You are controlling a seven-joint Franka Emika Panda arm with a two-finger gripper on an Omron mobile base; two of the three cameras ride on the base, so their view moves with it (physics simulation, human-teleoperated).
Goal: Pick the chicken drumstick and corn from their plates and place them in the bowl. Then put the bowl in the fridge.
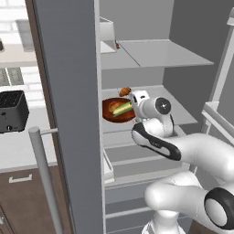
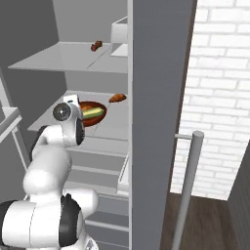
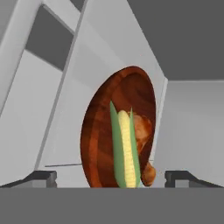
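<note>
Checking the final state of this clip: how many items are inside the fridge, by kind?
Bowl: 1
Corn: 1
Chicken drumstick: 1
Small brown food pieces on the shelves: 2
Total: 5

Partly hidden: bowl point(image 1: 111, 112) near rim behind the arm's wrist; chicken drumstick point(image 3: 142, 131) largely behind corn point(image 3: 124, 148); small brown item point(image 2: 96, 46) on upper shelf point(image 2: 58, 61), too small to identify.

- Setting: a home kitchen.
- Evidence: tall grey fridge point(image 1: 68, 114), door open, pale shelves inside; black toaster point(image 1: 12, 111) on pale counter point(image 1: 18, 151); dark wood cabinet front point(image 1: 25, 201); white brick wall point(image 2: 219, 97).
</note>
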